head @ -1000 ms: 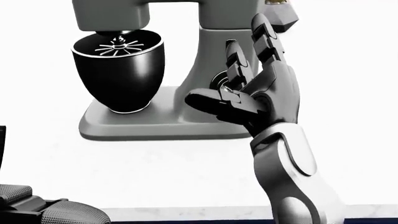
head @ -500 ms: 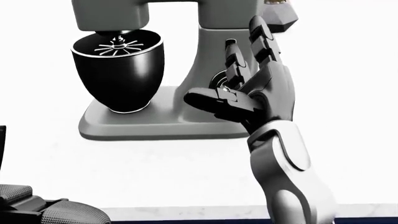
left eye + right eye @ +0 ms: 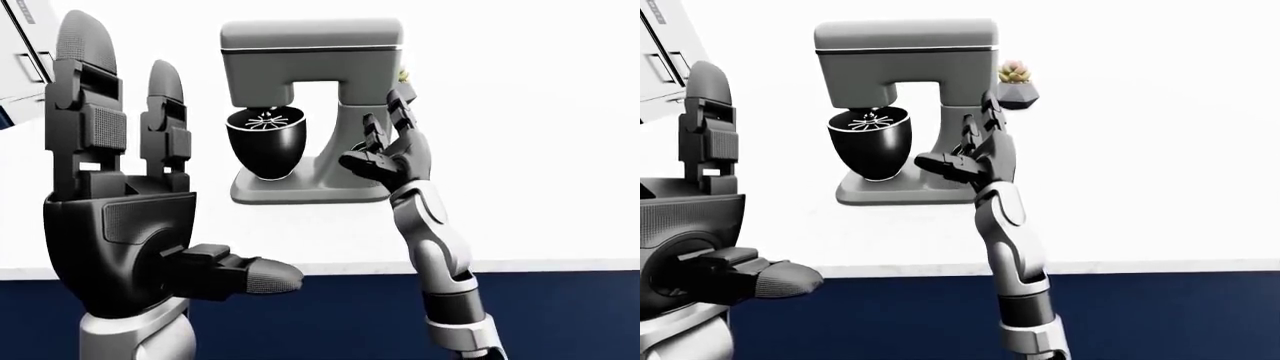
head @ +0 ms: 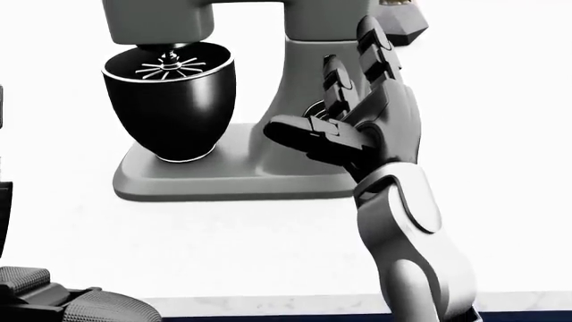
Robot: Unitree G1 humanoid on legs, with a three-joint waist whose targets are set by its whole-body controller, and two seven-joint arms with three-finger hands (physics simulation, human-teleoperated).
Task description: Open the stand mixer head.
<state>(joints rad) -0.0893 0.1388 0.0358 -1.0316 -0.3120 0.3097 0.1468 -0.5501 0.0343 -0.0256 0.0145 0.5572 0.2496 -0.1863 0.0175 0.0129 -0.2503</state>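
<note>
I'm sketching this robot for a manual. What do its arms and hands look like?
Both hands, left hand and right hand, are black, three-fingered, with blocky segmented fingers and textured grey pads. The right forearm is smooth silver-grey with rounded shells. No cables or markings show.

A white bench (image 3: 1160, 217) fills most of each view, its lower edge meeting a dark navy front panel (image 3: 1160, 315). In the right-eye view a small pink-and-green succulent (image 3: 1014, 71) sits in a dark faceted pot (image 3: 1018, 94). White cabinet doors (image 3: 28, 37) show at top left.
</note>
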